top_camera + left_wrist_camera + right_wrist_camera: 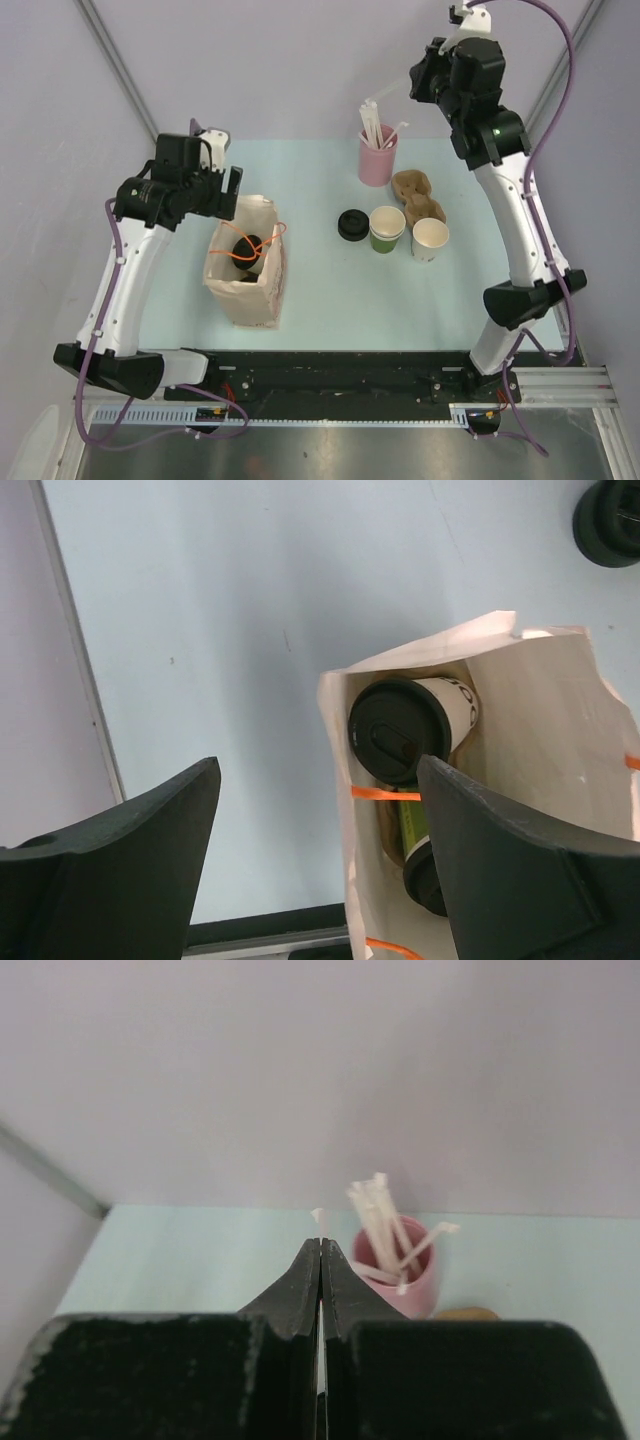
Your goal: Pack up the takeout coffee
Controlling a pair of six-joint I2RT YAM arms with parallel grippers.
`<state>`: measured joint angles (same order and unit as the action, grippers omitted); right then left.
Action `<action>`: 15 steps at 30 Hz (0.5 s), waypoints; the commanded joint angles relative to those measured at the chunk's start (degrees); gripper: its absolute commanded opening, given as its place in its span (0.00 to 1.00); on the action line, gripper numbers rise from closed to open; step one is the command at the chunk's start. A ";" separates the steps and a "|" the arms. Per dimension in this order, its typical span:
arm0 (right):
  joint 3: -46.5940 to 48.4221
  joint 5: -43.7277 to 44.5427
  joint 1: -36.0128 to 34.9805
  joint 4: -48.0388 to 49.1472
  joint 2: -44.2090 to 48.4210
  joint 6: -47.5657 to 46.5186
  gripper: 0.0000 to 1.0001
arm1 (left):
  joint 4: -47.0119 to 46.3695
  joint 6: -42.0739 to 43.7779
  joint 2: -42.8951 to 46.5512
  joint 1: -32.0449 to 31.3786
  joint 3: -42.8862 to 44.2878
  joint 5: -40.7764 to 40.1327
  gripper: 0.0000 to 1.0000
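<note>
Left hand (225, 176) hovers with fingers wide apart and nothing between them, above the far rim of the paper bag (232, 298). Both coffees sit inside the bag at 5 o'clock from that hand, top view. The white lidded cup (402, 726) lies tipped on its side, lid toward 8 o'clock in the left wrist view. The green lidded cup (416, 825) lies on its side beneath it, long axis running 12 to 6 in the left wrist view, lid toward 6. The left arm is by far the nearer.

Right hand (320, 1243) is raised at the far right with fingers pressed together. A white sliver shows at the tips; I can't tell whether it is gripped.

Open green cup (387, 228), open white cup (430, 238) and lid stack (351, 224) stand on the surface (320, 300) at 3 o'clock from the bag.

Writing: dark letters on the bagged white cup's wall, cut off and unreadable.
</note>
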<state>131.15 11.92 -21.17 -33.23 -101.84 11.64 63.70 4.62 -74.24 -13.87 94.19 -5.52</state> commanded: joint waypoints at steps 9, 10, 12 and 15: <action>-9.59 -20.09 -18.02 0.35 14.30 10.76 0.00 | -1.56 1.80 -0.47 5.78 0.99 -5.11 0.85; -9.69 -21.05 -18.99 0.80 14.39 11.38 0.00 | -1.74 1.79 -0.47 6.39 0.99 -5.20 0.85; -8.81 -20.98 -22.59 -1.03 13.17 10.69 0.00 | -1.91 1.79 -0.73 6.75 1.60 -5.12 0.85; -6.53 -20.62 -26.36 -5.69 11.06 9.11 0.00 | -2.00 1.79 -0.65 7.10 1.78 -4.94 0.85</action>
<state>122.32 -7.40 -43.70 -35.18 -88.95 20.51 63.51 5.19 -75.02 -7.62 94.21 -9.91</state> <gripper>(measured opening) 0.009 0.851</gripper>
